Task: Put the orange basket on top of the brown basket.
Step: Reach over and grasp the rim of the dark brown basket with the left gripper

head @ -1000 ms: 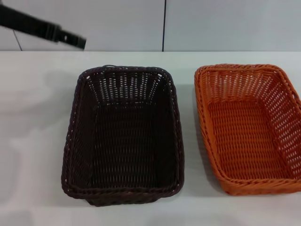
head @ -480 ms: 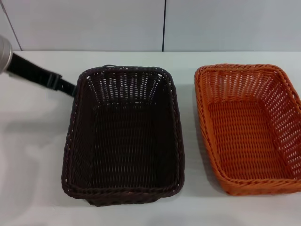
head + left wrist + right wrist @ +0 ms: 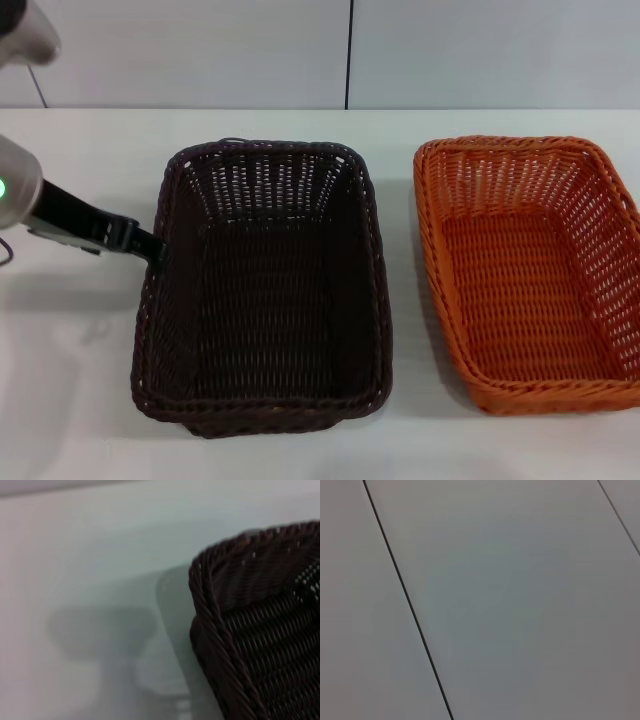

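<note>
The brown basket [image 3: 262,290] stands upright on the white table [image 3: 80,380], left of centre in the head view. The orange basket [image 3: 528,270] stands upright to its right, apart from it, its right edge cut off by the frame. My left gripper [image 3: 150,246] reaches in from the left, its black tip at the outside of the brown basket's left rim. The left wrist view shows a corner of the brown basket [image 3: 260,630] close up. My right gripper is out of view; its wrist view shows only a panelled wall [image 3: 520,605].
A white panelled wall [image 3: 200,50] with a dark vertical seam [image 3: 349,55] rises behind the table's far edge. A strip of bare table lies between the two baskets and in front of them.
My left arm has come down from the upper left, above the table's far edge, to the brown basket's left rim. Both baskets have stayed in place.
</note>
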Controlling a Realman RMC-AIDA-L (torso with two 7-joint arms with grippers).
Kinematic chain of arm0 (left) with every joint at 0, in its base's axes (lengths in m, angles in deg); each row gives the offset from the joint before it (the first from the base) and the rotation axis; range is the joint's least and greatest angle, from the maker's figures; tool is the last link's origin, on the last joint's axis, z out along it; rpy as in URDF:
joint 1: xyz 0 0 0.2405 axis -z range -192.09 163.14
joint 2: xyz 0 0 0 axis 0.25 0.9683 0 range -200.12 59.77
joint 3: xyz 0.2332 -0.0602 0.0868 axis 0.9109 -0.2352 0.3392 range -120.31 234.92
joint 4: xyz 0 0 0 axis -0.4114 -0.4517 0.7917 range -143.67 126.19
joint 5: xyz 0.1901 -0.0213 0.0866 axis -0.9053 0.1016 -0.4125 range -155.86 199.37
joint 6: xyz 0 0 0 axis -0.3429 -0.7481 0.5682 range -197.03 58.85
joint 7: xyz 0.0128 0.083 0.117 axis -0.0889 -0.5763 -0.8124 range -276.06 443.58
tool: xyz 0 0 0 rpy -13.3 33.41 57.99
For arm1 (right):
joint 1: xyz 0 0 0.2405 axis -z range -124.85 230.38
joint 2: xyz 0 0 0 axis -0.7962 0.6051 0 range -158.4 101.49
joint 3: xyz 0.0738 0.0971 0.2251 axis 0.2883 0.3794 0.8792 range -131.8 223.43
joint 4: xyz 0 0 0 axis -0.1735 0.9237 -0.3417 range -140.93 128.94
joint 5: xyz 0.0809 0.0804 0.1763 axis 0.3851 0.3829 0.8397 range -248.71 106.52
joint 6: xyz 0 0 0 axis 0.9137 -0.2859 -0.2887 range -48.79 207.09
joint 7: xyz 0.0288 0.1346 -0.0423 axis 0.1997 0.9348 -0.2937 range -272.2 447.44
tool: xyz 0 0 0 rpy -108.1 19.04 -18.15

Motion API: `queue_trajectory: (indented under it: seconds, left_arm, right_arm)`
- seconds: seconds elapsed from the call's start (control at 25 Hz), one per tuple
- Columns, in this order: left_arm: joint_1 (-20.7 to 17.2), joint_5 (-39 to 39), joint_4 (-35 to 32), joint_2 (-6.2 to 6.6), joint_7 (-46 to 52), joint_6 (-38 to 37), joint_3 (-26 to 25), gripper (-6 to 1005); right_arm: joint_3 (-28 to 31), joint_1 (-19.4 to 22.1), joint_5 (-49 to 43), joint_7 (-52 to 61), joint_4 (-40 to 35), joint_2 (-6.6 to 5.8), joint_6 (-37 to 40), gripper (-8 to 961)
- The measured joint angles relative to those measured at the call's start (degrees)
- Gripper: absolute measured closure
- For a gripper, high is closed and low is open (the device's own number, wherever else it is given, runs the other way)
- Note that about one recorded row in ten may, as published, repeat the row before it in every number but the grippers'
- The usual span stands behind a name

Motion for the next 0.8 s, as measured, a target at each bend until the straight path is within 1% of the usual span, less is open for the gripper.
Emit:
queue_trajectory:
  seconds: [0.24, 0.8]
  left_arm:
    - [-0.79, 2.00, -3.16, -0.08, 1.11, -2.33, 2.69, 177]
    - [-0.78, 4.65, -5.52, -0.07, 1.23, -4.17, 4.54, 234]
  right_arm:
    - [0.13, -0.08, 0.00, 0.00, -0.01, -0.03, -0.12, 313]
    - [0.43, 0.18, 0.22, -1.41, -0.28, -0.09, -0.85, 312]
